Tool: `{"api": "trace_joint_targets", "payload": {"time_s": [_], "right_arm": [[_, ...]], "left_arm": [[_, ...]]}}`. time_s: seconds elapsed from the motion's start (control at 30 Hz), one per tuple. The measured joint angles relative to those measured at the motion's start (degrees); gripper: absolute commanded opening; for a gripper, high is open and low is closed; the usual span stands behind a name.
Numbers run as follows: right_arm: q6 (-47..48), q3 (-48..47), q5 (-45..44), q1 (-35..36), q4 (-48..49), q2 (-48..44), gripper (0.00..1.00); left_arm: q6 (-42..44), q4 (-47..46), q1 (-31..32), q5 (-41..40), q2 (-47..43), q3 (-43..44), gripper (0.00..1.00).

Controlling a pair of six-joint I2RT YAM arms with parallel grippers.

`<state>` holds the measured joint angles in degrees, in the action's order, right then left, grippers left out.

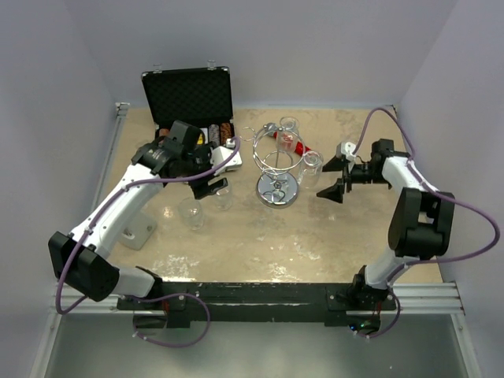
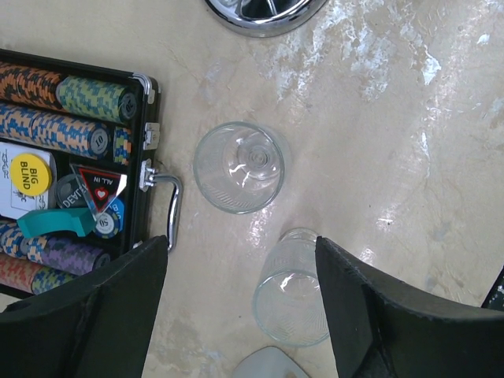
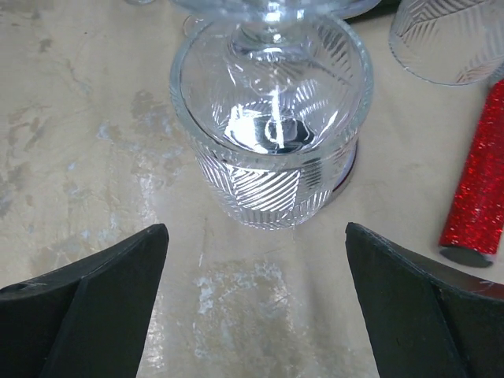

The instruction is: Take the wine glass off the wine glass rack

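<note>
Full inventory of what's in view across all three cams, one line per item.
wine glass rack: 1, chrome wire, table centre
wine glasses on table: 2, clear, left of the rack
wine glasses at the rack: 2, clear ribbed, its right and far sides; hanging or standing unclear
glitter tube: 1, red, lying behind the rack
chip case: 1, black, open, far-left corner
poker chips: many, multicoloured stacks, inside the case
table: 1, beige marbled
left gripper: 1, black, open over the two table glasses
right gripper: 1, black, open, facing the rack's right-side glass
</note>
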<state>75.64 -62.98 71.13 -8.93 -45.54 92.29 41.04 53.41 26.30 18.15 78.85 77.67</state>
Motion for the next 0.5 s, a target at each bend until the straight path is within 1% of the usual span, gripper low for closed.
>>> {"api": "trace_joint_targets", "payload": {"time_s": [0.07, 0.13, 0.23, 0.37, 0.5], "right_arm": [[4.8, -2.1, 1.8, 0.2, -4.4, 4.1, 0.98], [7.7, -3.1, 3.3, 0.5, -6.8, 6.9, 0.97], [10.5, -3.8, 5.2, 0.9, -9.7, 8.3, 0.98], [11.2, -6.4, 7.1, 1.2, -11.5, 8.2, 0.98], [9.8, -8.7, 6.7, 0.9, -11.3, 7.9, 0.98]], "left_arm": [[0.0, 0.1, 0.0, -0.3, 0.0, 0.2, 0.80], [-0.1, 0.3, 0.0, -0.5, 0.3, 0.9, 0.80], [-0.1, 0.2, 0.0, -0.8, 0.5, 1.6, 0.80], [-0.1, 0.3, 0.0, -1.2, 0.9, 1.9, 0.80], [-0.1, 0.3, 0.0, -1.5, 1.0, 1.9, 0.80]]}}
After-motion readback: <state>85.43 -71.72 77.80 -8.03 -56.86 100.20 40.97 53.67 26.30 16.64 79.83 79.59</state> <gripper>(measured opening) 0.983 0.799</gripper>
